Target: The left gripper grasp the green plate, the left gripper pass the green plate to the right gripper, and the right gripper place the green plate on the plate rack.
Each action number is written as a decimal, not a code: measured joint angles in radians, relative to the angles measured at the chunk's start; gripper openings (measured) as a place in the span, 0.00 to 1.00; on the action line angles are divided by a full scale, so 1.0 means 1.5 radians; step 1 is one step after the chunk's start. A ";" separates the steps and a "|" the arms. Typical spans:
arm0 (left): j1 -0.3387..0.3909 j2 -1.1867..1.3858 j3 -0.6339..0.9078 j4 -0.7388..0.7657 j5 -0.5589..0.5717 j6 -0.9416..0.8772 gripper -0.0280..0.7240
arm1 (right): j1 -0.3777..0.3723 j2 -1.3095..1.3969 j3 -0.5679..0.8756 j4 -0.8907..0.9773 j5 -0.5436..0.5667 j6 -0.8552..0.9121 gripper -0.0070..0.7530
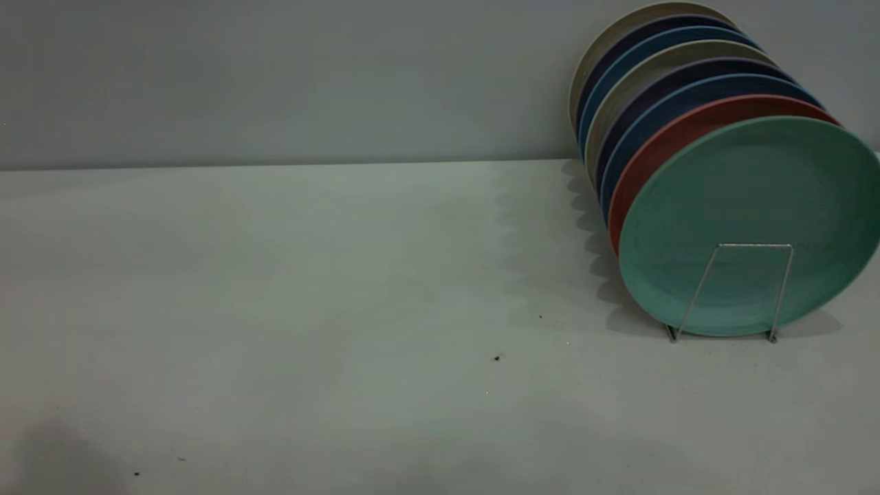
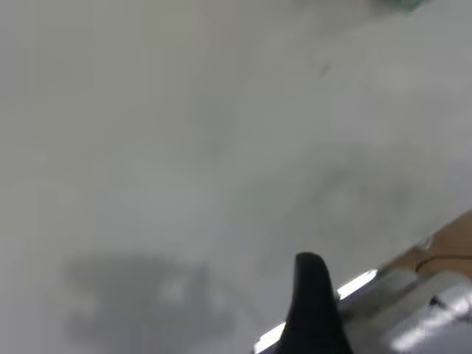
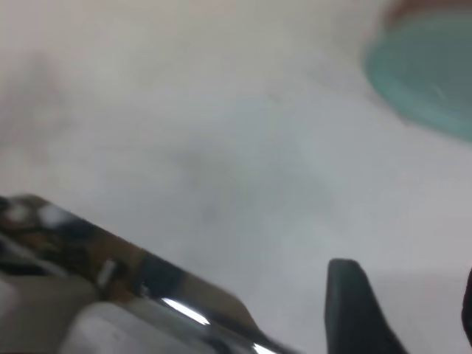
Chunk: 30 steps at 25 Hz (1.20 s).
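The green plate (image 1: 749,220) stands nearly upright on edge at the front of a row of plates, leaning back against a red plate (image 1: 660,148) directly behind it. Behind the red plate come blue plates (image 1: 643,113) and pale ones, all tilted the same way. The plate rack (image 1: 735,289) shows as one thin silver wire loop crossing the lower face of the green plate, its feet resting on the table (image 1: 309,289) just below the plate's bottom edge.

Neither arm appears in the exterior view. In the left wrist view, one black finger of the left gripper (image 2: 316,310) hangs over bare table, well apart from the green plate, of which only a sliver of green shows at the frame's far corner. With one finger visible, how wide its jaws stand cannot be told. In the right wrist view, the right gripper (image 3: 402,310) hovers over the table near the green plate; its two dark fingers stand apart with nothing between them, though the picture is soft, so this is a cautious reading.

Judging by this, the placing step looks finished. What remains is likely for both arms to rest away from the rack.
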 joint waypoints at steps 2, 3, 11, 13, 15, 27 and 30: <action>0.000 -0.020 0.011 0.048 0.022 -0.050 0.80 | 0.000 -0.047 0.045 -0.068 0.003 0.050 0.51; 0.000 -0.031 0.023 0.063 0.021 -0.075 0.80 | 0.000 -0.073 0.066 -0.101 0.004 0.077 0.51; 0.000 -0.109 0.205 0.136 0.019 -0.130 0.80 | 0.000 -0.259 0.266 -0.305 -0.041 0.240 0.51; 0.000 -0.126 0.251 0.146 0.012 -0.131 0.80 | 0.000 -0.291 0.302 -0.318 -0.054 0.259 0.51; 0.000 -0.144 0.294 0.163 -0.009 -0.132 0.80 | 0.000 -0.315 0.329 -0.319 -0.060 0.265 0.51; 0.000 -0.263 0.403 0.202 -0.057 -0.162 0.80 | 0.032 -0.342 0.353 -0.321 -0.074 0.268 0.51; 0.000 -0.288 0.404 0.202 -0.044 -0.165 0.80 | 0.062 -0.342 0.353 -0.323 -0.074 0.268 0.51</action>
